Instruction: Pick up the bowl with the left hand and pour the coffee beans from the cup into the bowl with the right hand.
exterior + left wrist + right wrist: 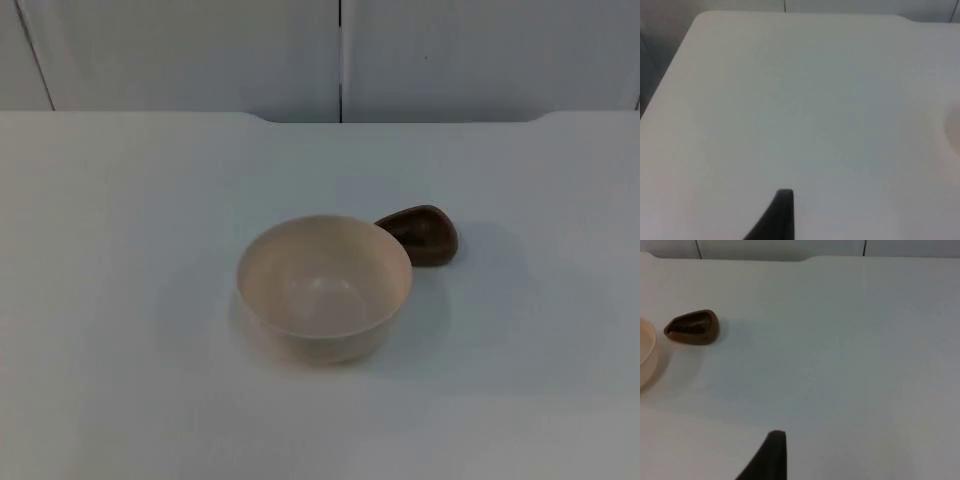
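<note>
Nothing has been gripped yet; the job stands at its very first step, as I judge it. The bowl (325, 288) sits upright on the table (120, 300), cream-coloured and empty; the cup (422, 234), small, brown and oddly pear-shaped, stands just beside the bowl on its far right side, so near that from above the bowl's rim hides the cup's near edge; whether they touch I cannot tell. Something dark lies inside the cup in the right wrist view (691, 327), beans by my guess.

The left gripper (782, 200) hangs over bare table to the left of the bowl, whose pale rim (954, 127) just edges into its view; one black fingertip is all I see of it, so I cannot tell how its fingers stand. The right gripper (774, 440) waits well to the right of the cup; again one fingertip, and I cannot tell its state.

Next, I reckon, the left arm must travel to the bowl and take it by the rim on the side away from the cup, lest it knock the cup; the right arm then goes for the cup.
</note>
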{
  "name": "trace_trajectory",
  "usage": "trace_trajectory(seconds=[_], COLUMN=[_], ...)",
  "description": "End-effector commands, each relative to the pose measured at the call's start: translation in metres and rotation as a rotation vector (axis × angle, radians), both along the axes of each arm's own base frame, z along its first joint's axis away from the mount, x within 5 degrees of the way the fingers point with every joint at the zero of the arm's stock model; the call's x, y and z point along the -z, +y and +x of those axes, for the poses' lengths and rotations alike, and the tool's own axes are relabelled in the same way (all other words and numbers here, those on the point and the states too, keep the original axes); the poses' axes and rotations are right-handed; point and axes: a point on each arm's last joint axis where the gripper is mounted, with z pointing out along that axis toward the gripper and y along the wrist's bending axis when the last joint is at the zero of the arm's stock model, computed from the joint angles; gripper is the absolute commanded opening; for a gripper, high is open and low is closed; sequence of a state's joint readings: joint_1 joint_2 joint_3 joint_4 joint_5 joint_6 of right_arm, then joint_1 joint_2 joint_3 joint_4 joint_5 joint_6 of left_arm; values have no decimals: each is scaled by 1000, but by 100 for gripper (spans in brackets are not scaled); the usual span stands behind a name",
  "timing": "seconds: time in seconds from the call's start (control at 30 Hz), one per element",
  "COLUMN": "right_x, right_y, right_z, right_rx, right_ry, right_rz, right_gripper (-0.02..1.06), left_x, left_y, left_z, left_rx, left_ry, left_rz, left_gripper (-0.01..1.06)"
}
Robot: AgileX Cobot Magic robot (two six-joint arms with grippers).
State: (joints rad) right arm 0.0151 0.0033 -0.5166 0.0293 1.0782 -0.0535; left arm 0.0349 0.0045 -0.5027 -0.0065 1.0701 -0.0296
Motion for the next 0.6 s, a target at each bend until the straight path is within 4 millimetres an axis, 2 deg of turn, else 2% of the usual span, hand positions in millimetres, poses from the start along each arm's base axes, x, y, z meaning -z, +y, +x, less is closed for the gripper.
trace_trajectory(seconds=[0.0, 0.57], right_x=[0, 0], right_y=[0, 0], right_z=[-1, -1], right_rx=[4, 4], right_ry=[-3, -3], right_rz=[-8, -8], right_gripper=[105, 105], left_x=[-6, -47], left_y=[-1, -2], left_z=[-2, 5], left_rx=[4, 13], left_ry=[-41, -126], left_rz=[-10, -23], left_gripper=[105, 105])
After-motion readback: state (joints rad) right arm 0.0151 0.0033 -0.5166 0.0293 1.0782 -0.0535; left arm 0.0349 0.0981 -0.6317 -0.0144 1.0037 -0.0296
